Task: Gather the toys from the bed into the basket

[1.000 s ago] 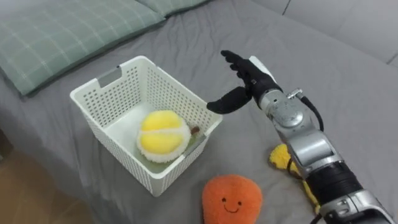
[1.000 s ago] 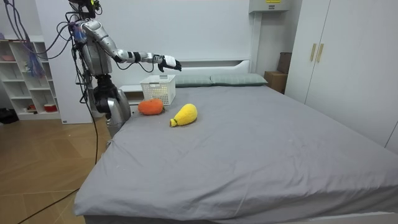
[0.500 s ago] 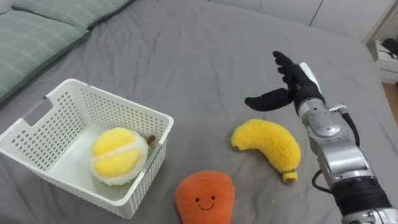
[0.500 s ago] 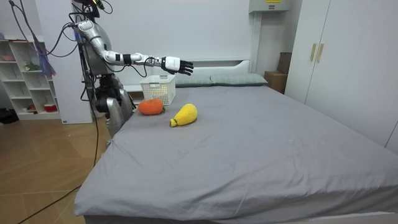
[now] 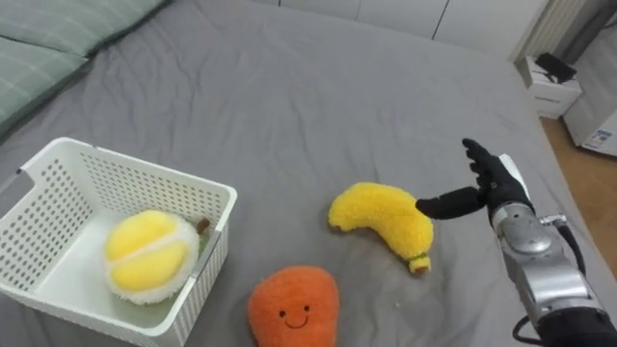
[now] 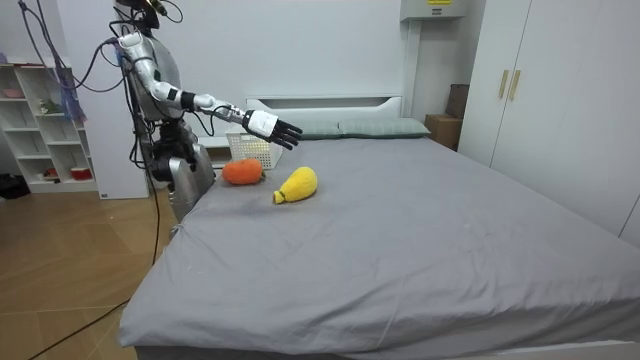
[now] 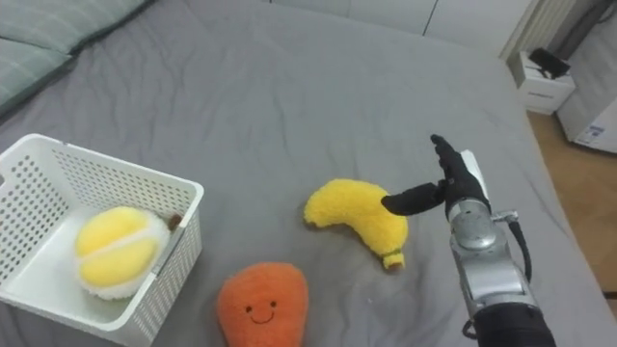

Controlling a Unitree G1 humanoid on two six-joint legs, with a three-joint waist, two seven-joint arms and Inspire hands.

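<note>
**Position of robot.** In the room view the robot is seen standing at the side of the bed (image 6: 400, 240), near its head end, at the room view's left. One arm is held out over the mattress.

**Right hand.** The right hand (image 5: 496, 185) is held out over the grey sheet, to the right of the banana toy (image 5: 382, 219). The fingers are straight and spread wide, with the thumb pointing left toward the toy. Nothing is held. In the eye views the thumb tip lies at the toy's right edge; contact cannot be confirmed. In the room view the hand is seen raised above the level of the toys.

**Task items.**
- The yellow banana toy lies on the sheet, curved, with its stalk end toward the robot.
- An orange toy (image 5: 292, 310) with a smiling face lies on the sheet nearer the robot, between the banana toy and the basket (image 5: 145, 166), just beside the basket's right wall.
- A round yellow toy (image 5: 145, 256) is found inside the white perforated basket, against the wall nearest the orange toy.

**Surroundings.** The basket stands on the bed at the robot's left. A green checked pillow (image 5: 34, 67) is noted at the upper left of the eye views. Wardrobe doors (image 6: 540, 100) are recorded at the room view's right, and open shelving (image 6: 45, 120) behind the robot.
</note>
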